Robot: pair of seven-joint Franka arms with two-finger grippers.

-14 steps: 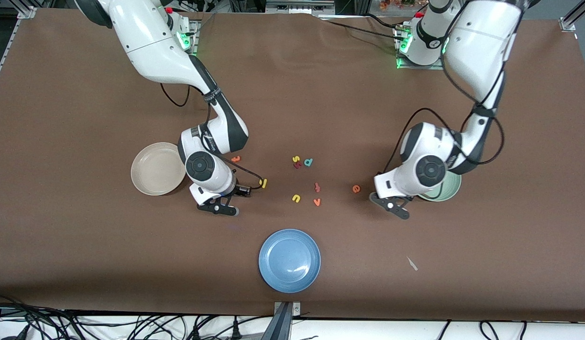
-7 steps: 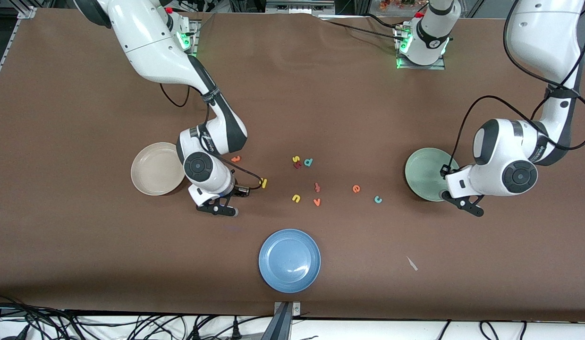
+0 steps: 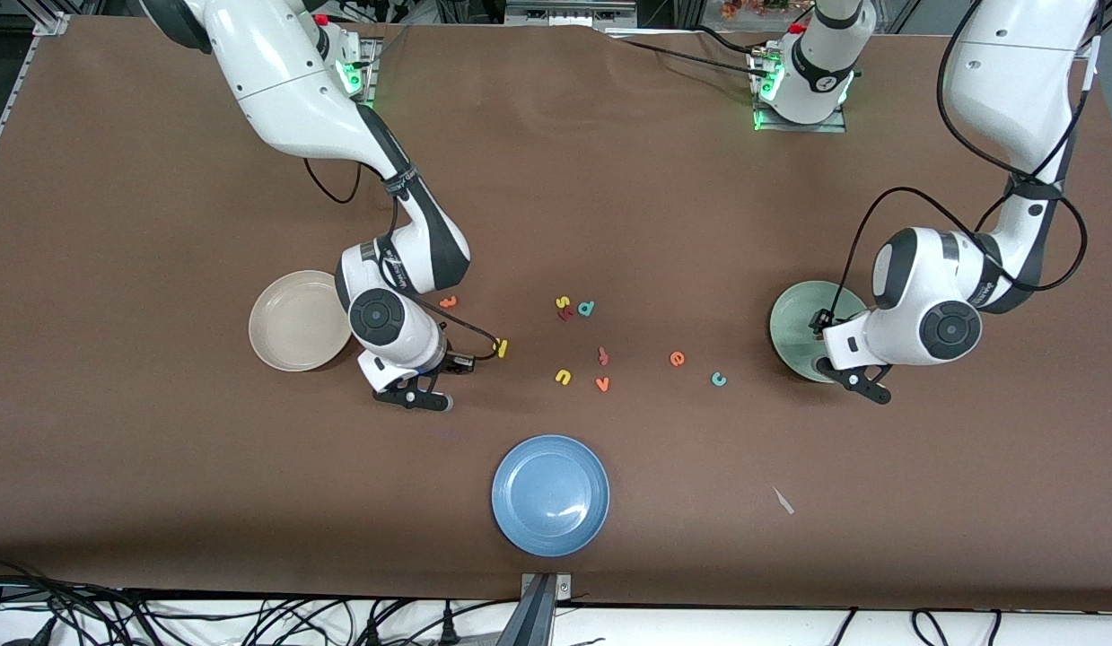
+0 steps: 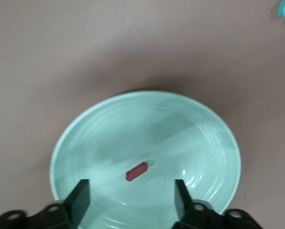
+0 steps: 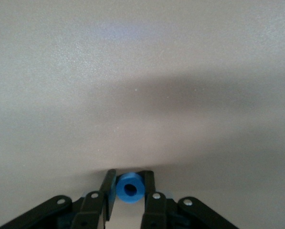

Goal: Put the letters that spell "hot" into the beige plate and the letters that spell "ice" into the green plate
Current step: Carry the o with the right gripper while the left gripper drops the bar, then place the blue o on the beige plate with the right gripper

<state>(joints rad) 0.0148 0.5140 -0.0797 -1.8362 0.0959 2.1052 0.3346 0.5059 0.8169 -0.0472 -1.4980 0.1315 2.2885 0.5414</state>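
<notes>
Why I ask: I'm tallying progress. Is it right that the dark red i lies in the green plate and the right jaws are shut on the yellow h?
Not quite. The right gripper is shut on the blue o, not the yellow h, as the right wrist view shows. The dark red i does lie in the green plate.

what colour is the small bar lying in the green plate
Dark red bar, lying in the green plate; the left wrist view shows it best.

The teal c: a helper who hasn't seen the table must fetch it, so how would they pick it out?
Start at the green plate toward the left arm's end of the table. The teal c lies on the brown cloth beside it, just before the orange e. The only other teal letter, the d, sits in the middle cluster, farther from the front camera.
</notes>
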